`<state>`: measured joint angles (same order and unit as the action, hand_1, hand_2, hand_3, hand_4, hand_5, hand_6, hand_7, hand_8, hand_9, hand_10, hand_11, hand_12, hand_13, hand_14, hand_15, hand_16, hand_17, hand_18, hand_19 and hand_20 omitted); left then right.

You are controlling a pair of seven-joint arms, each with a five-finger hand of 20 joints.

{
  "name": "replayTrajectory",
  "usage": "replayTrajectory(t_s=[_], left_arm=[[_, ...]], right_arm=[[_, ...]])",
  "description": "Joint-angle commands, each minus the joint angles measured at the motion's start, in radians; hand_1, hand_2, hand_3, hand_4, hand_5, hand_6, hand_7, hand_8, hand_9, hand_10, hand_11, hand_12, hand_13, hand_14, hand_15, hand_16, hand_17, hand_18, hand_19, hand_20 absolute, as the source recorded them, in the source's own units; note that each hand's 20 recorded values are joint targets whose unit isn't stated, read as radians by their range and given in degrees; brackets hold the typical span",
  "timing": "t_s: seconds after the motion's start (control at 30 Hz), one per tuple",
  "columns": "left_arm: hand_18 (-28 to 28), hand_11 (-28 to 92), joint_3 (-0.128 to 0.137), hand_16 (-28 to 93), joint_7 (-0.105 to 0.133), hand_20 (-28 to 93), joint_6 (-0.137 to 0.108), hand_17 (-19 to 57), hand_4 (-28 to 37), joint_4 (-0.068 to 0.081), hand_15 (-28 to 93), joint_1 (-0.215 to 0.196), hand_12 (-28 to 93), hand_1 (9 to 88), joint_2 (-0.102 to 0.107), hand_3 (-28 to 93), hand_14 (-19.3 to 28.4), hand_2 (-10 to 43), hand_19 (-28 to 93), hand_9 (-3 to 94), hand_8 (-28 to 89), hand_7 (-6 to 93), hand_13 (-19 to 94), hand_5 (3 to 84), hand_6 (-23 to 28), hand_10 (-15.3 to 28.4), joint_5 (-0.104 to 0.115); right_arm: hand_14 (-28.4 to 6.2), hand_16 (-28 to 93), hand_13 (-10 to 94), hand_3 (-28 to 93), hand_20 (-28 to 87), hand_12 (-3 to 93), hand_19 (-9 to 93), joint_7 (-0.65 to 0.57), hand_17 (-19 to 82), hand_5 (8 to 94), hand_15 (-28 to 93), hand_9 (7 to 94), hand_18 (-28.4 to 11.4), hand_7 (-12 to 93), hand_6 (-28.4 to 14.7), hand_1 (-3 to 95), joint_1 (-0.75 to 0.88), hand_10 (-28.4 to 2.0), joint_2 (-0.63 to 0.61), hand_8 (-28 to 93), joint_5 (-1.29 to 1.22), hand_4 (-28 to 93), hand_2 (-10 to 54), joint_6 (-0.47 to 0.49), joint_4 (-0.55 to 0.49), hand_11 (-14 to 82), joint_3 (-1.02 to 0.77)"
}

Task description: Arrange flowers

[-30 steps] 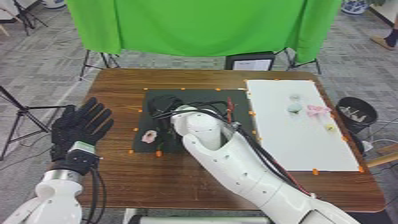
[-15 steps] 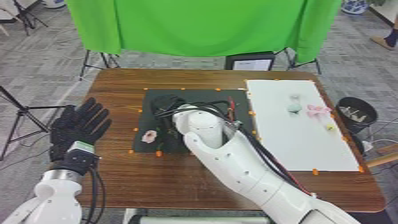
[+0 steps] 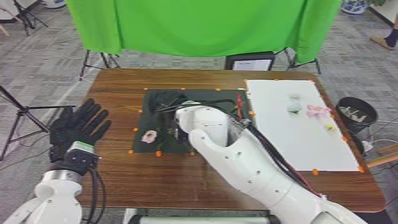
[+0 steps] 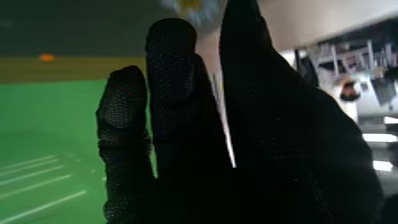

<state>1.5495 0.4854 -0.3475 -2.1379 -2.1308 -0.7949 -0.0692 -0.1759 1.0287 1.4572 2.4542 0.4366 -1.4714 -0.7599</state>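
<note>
bin [image 3: 360, 103] beside table [image 3: 160, 180], pale items [image 3: 355, 117] inside, flowers [image 3: 318, 111] on white board [image 3: 293, 145]

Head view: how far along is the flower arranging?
Possibly partway, if the white sheet is the goal: a pale flower and a pink flower already lie there. The right hand is over the dark mat; whether it holds anything, I can't tell. Likely left: the light pink bloom on that mat.
</note>
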Motion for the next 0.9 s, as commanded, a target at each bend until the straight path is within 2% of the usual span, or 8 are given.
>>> replayTrajectory(t_s=[0.03, 0.23, 0.33, 0.4, 0.47, 0.5, 0.67, 0.9], left_arm=[[15.7, 20, 0.017, -6, -0.015, 10, 0.03, -6.9, -28.3, 0.006, 37, -0.022, 13, 25.1, -0.039, 74, 16.2, 13.4, 37, 35.9, -7, 12.8, 25, 45.9, 10.2, 15.7, -0.009], [15.8, 20, 0.036, -6, 0.001, 10, 0.054, -6.9, -28.3, 0.007, 37, -0.035, 13, 24.9, -0.026, 74, 16.3, 13.5, 37, 36.0, -7, 12.8, 25, 45.9, 10.2, 15.8, -0.016], [15.8, 20, 0.069, -6, -0.002, 10, 0.058, -6.9, -28.3, -0.002, 37, -0.07, 13, 24.8, -0.023, 74, 16.3, 13.5, 37, 36.4, -7, 12.6, 25, 45.9, 10.2, 15.9, -0.033], [15.8, 20, 0.093, -6, 0.013, 10, 0.048, -6.9, -28.3, -0.012, 37, -0.102, 13, 24.7, -0.024, 74, 16.3, 13.6, 37, 36.7, -7, 12.6, 25, 45.9, 10.2, 16.0, -0.038], [15.8, 20, 0.1, -6, 0.024, 10, 0.016, -6.9, -28.3, -0.027, 37, -0.112, 13, 24.7, -0.026, 73, 16.4, 13.8, 37, 37.0, -7, 12.5, 25, 46.0, 10.1, 15.9, -0.017], [15.9, 20, 0.105, -6, 0.035, 10, 0.022, -6.8, -28.3, -0.029, 37, -0.124, 13, 24.8, -0.027, 73, 16.6, 14.1, 37, 37.2, -7, 12.6, 26, 46.2, 10.2, 15.9, -0.021], [16.0, 20, 0.125, -6, 0.056, 10, 0.015, -6.8, -28.3, -0.044, 37, -0.158, 13, 24.7, -0.027, 73, 16.8, 14.4, 37, 38.0, -7, 12.8, 26, 46.9, 10.3, 15.9, -0.008], [16.1, 20, 0.108, -7, 0.069, 11, 0.017, -6.7, -28.3, -0.039, 37, -0.125, 13, 24.6, -0.021, 73, 16.8, 14.4, 37, 38.1, -7, 12.7, 27, 46.7, 10.3, 15.9, -0.003]], right_arm=[[-4.7, 38, 64, 70, 40, 14.4, 79, -0.12, 34, 51.5, 46, 51.9, -20.4, 24, 0.5, 57.7, 0.018, -12.6, -0.158, -16, -0.127, -28, -9.5, -0.002, -0.197, 10.6, -0.136], [-8.4, 33, 62, 74, 40, 14.8, 79, -0.222, 33, 50.0, 51, 50.9, -21.2, 21, -0.8, 50.8, 0.163, -13.9, -0.433, -14, -0.149, -28, -9.5, -0.091, -0.363, 9.9, -0.347], [-11.1, 24, 62, 78, 40, 14.9, 79, -0.261, 33, 49.6, 56, 50.9, -21.6, 19, -1.8, 44.6, 0.29, -14.5, -0.536, -13, -0.151, -28, -9.5, -0.156, -0.424, 9.6, -0.476], [-11.4, 23, 62, 79, 40, 14.9, 79, -0.298, 33, 49.7, 56, 51.1, -21.6, 19, -2.0, 43.6, 0.338, -14.6, -0.578, -13, -0.168, -28, -9.5, -0.169, -0.441, 9.6, -0.525], [-11.6, 22, 62, 79, 40, 14.9, 79, -0.324, 32, 48.9, 57, 50.8, -21.6, 18, -2.4, 42.2, 0.404, -15.0, -0.615, -12, -0.184, -28, -9.5, -0.184, -0.459, 9.2, -0.581], [-11.9, 22, 61, 78, 40, 14.9, 79, -0.333, 32, 48.3, 57, 50.5, -21.7, 17, -2.8, 40.9, 0.436, -15.0, -0.63, -12, -0.188, -28, -9.5, -0.205, -0.466, 9.1, -0.602], [-12.7, 22, 61, 77, 40, 14.6, 79, -0.403, 32, 44.6, 57, 47.6, -22.4, 14, -3.8, 37.2, 0.509, -14.8, -0.675, -12, -0.193, -28, -9.5, -0.083, -0.481, 8.0, -0.698], [-13.4, 21, 60, 76, 39, 12.1, 79, -0.55, 32, 39.9, 58, 42.0, -23.0, 7, -9.6, 37.2, 0.558, -16.4, -0.685, -10, -0.3, -28, -9.5, 0.114, -0.484, 5.5, -0.784]])
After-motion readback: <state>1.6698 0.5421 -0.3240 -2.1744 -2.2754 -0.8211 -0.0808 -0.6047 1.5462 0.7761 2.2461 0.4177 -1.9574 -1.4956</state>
